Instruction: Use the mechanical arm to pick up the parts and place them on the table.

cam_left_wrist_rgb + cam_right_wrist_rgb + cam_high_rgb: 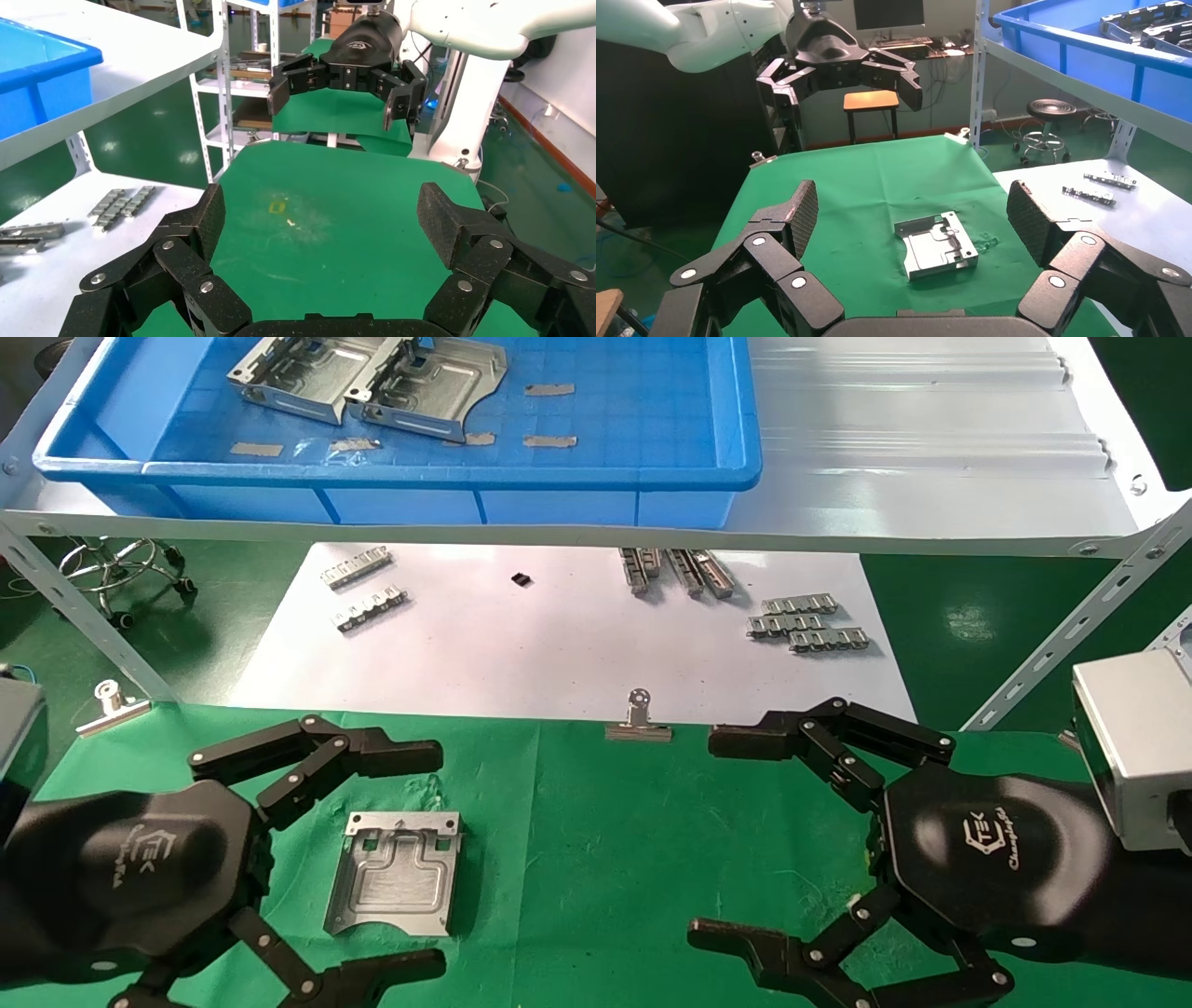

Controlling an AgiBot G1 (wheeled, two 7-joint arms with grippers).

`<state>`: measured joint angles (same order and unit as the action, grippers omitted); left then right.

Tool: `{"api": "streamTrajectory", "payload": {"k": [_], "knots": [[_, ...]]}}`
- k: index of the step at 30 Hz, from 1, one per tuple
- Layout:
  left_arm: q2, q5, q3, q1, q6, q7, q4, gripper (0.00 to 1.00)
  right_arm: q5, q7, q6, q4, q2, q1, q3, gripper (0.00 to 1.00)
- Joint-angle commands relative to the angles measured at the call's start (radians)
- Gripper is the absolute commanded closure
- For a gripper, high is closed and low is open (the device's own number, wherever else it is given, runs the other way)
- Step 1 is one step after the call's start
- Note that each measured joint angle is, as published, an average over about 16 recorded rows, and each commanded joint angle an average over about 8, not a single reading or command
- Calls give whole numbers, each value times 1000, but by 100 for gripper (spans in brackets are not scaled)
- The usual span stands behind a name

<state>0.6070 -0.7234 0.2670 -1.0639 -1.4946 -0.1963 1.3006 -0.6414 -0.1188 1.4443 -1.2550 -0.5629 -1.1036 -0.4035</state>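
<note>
One silvery stamped part lies flat on the green-clothed table, just right of my left gripper. It also shows in the right wrist view. Two more parts lie in the blue bin on the shelf. My left gripper is open and empty, above the cloth beside the part. My right gripper is open and empty, above the right side of the cloth. The left wrist view shows bare cloth with the yellow square mark between its fingers.
A white sheet beyond the cloth holds small grey toothed strips. Silver binder clips grip the cloth's far edge. The pale ribbed shelf overhangs the sheet, on slanted white struts.
</note>
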Motion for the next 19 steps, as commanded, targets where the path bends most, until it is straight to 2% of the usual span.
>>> {"api": "streamTrajectory", "payload": {"k": [1,19], "knots": [[1,-1,3,-2,0,2,-4,0,0,0,0,0,0,0,0,0],[3,-6,12,-10,0,10,-16,0,0,0,0,0,0,0,0,0]]}}
